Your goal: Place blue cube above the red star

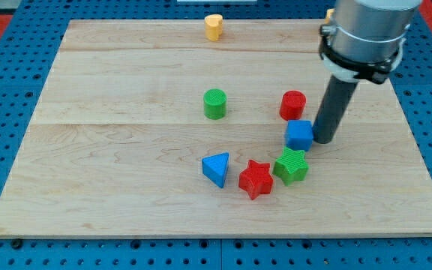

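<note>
The blue cube sits right of the board's middle, just above the green star. The red star lies below and to the left of the cube, touching the green star's left side. My tip is at the blue cube's right side, touching it or nearly so. The dark rod rises from there toward the view's top right.
A red cylinder stands just above the blue cube. A green cylinder is near the middle. A blue triangle lies left of the red star. A yellow block sits at the wooden board's top edge.
</note>
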